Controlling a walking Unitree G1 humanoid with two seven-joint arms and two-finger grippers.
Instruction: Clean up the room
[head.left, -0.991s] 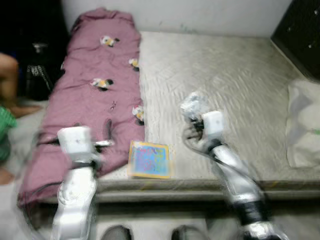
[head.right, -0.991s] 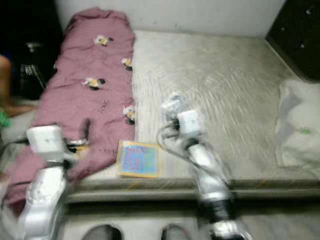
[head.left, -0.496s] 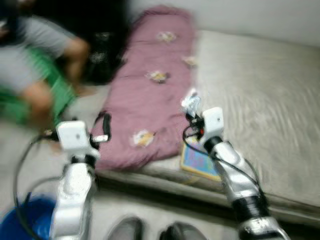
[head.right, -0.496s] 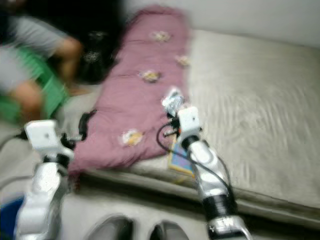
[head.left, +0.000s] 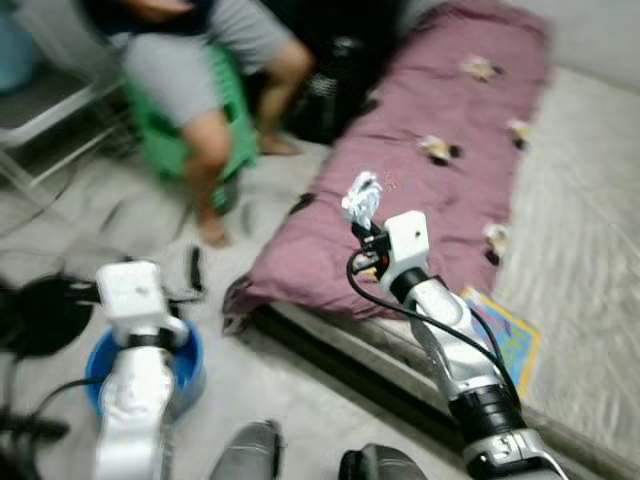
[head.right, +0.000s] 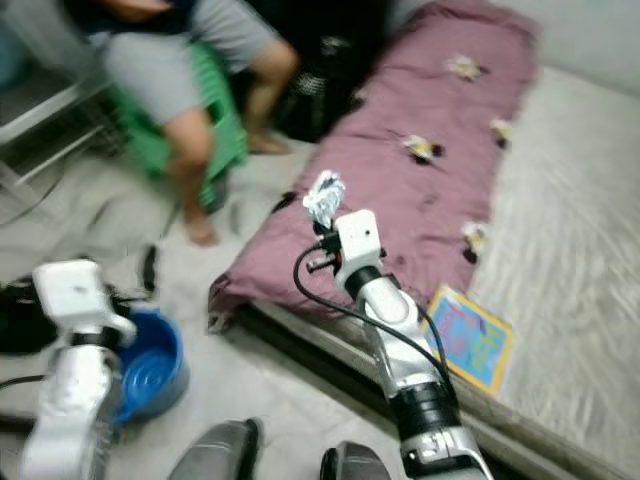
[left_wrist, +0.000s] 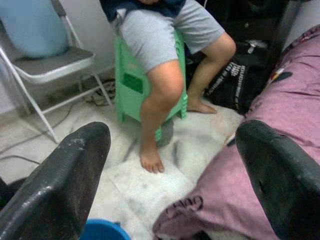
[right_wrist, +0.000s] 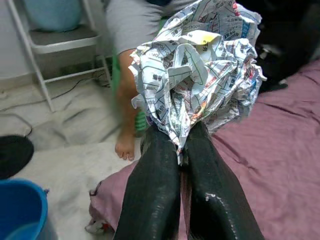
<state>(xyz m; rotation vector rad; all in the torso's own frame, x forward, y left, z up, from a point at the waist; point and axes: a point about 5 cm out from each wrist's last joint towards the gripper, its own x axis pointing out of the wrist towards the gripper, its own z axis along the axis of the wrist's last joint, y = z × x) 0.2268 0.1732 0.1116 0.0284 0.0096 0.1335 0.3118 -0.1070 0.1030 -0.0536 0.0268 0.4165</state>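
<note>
View swung from bed to floor – blue bucket (head.right: 150, 362) now near. R gripper (right_wrist: 181, 150) pinching crumpled paper (right_wrist: 196, 70); L gripper (left_wrist: 170, 190) spread, empty – disposal likely next.

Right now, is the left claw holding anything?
No: the left claw is open, its fingers spread wide with nothing gripped between them.

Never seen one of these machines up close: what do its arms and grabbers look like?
Both arms are silver metal tubes with a dark band near the base and loose black cables looping alongside. Each wrist carries a white boxy block. The left gripper and right gripper each have two long, glossy black fingers.
</note>
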